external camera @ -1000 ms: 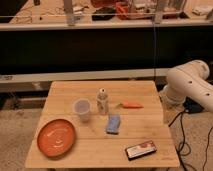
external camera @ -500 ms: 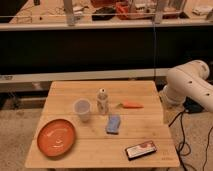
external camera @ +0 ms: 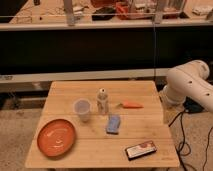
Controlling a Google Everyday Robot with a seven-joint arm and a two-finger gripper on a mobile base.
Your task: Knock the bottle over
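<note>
As nothing has moved in the past second, we log the bottle point(external camera: 102, 101) upright mid counter point(external camera: 145, 131). The end effector point(external camera: 168, 113) hangs at its 3 o'clock, well apart; we cannot tell its state. Knock not yet begun.

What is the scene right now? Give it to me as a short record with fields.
table: wooden, light
bottle: upright, near the table's middle
cup: upright, close to the left of the bottle
plate: orange, front left
blue object: lying in front of the bottle
orange object: lying to the right of the bottle
dark packet: front right edge
arm: white, to the right of the table
tool: below the arm at the table's right edge, away from the bottle
task state: bottle not yet knocked over
</note>
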